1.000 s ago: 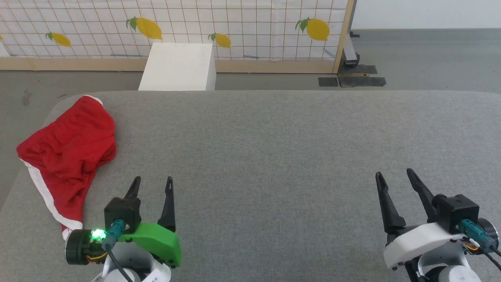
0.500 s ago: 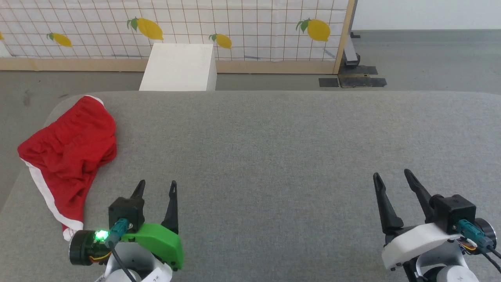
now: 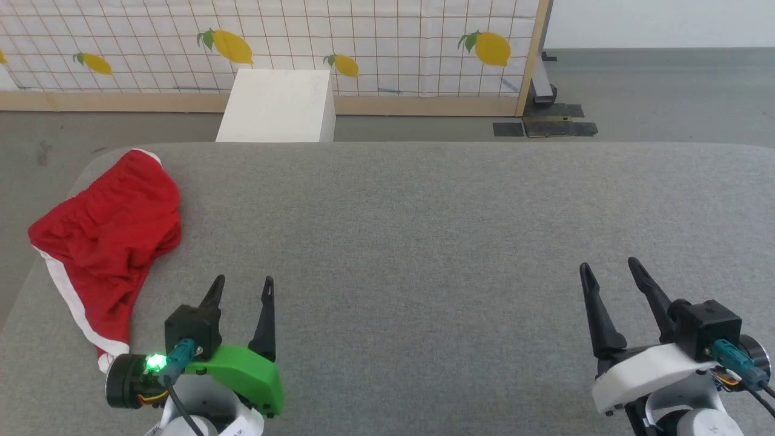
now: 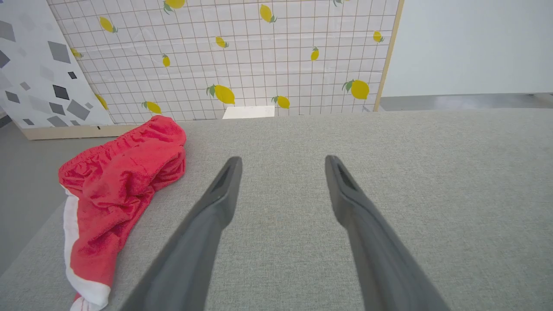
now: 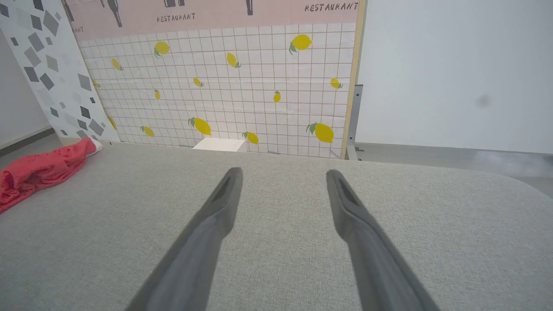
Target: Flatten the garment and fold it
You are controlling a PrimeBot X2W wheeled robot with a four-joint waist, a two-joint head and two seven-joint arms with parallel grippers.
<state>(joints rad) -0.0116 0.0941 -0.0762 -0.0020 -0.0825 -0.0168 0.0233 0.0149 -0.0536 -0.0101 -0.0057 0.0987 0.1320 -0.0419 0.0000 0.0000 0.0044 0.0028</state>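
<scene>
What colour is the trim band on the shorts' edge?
White, along the edge of the red shorts; the left wrist view shows it best.

Bright red thin-fabric shorts [image 3: 109, 230] are noted, edged with a white band. The plain grey cloth-covered table top [image 3: 424, 230] is finely speckled. The white wall panel [image 3: 393, 36] is ruled in a thin brown grid, dotted with yellow lemons on green leaves, and framed in pale wood. A pink strip [image 5: 259, 13] above is lettered darkly "RESTAURANT". A green housing is recorded on the black-fingered left gripper [image 3: 244, 280], a white one on the black-fingered right gripper [image 3: 608, 264]. The square box [image 3: 275, 106] is plain white.
</scene>
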